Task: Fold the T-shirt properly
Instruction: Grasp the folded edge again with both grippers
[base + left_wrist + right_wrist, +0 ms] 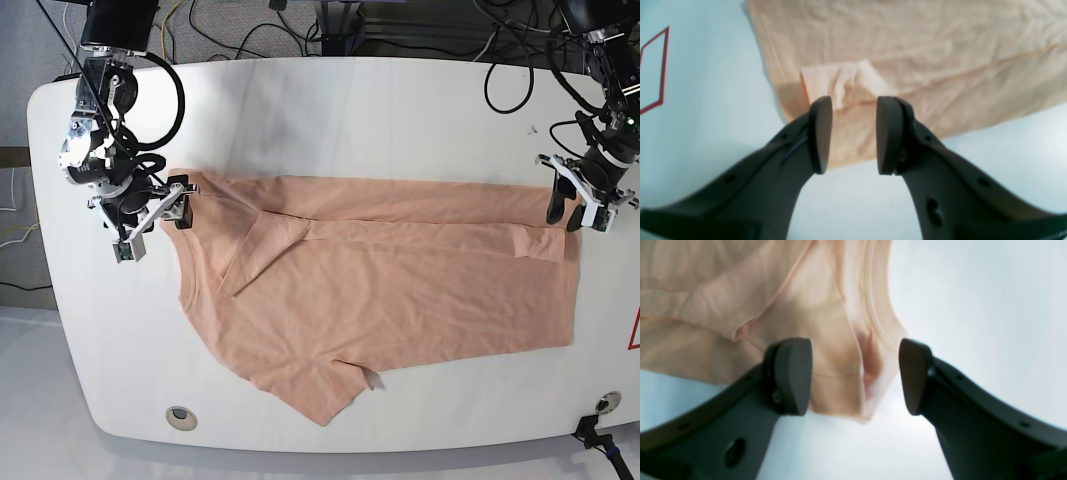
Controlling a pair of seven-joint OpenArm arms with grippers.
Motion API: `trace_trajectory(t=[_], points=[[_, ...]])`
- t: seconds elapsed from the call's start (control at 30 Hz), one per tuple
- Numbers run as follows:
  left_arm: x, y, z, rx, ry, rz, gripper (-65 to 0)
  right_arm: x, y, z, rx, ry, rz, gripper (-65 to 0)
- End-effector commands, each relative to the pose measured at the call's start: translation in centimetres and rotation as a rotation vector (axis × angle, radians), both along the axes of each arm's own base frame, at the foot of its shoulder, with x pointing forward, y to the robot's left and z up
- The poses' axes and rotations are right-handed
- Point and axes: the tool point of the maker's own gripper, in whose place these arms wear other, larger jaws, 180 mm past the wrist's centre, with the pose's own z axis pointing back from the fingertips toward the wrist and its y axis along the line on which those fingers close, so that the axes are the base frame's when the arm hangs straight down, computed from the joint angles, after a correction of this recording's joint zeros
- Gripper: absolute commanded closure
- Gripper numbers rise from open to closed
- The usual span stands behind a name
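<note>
The peach T-shirt (400,290) lies across the white table (350,110) with its far long edge folded over towards the middle. One sleeve (322,392) sticks out at the near edge. My right gripper (172,205) is open at the shirt's left end; in the right wrist view (855,376) its fingers stand either side of a bunched fabric edge (840,350). My left gripper (563,215) is open at the shirt's right end. In the left wrist view (853,133) it hovers over a small turned-up flap (843,83) near the shirt's corner.
Red tape marks the table at the right edge (634,330) and shows in the left wrist view (660,66). Round grommets sit near the front corners (179,414) (601,402). Cables (300,30) hang behind the table's far edge.
</note>
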Motion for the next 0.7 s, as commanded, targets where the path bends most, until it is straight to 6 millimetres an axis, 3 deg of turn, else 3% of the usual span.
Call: trace_trajectory(t=[0.0, 0.17, 0.47, 0.67], points=[[0.6, -0.1, 1.4, 0.011, -0.065, -0.005, -20.9, 0.1, -0.9, 0.4, -0.070, -0.030, 0.017, -39.7], [0.0, 0.2, 0.4, 0.050, -0.032, 0.004, -20.9, -0.8, -2.1, -0.6, -0.186, -0.014, 0.055, -39.7], [-0.7, 2.2, 0.9, 0.053, -0.046, 0.072, -20.9, -2.0, -2.7, -4.1, -0.154, 0.035, 0.051, -39.7], [-0.8, 2.5, 0.9, 0.056, -0.045, 0.077, -20.9, -2.8, -2.4, -6.4, -0.112, 0.092, 0.034, -39.7]])
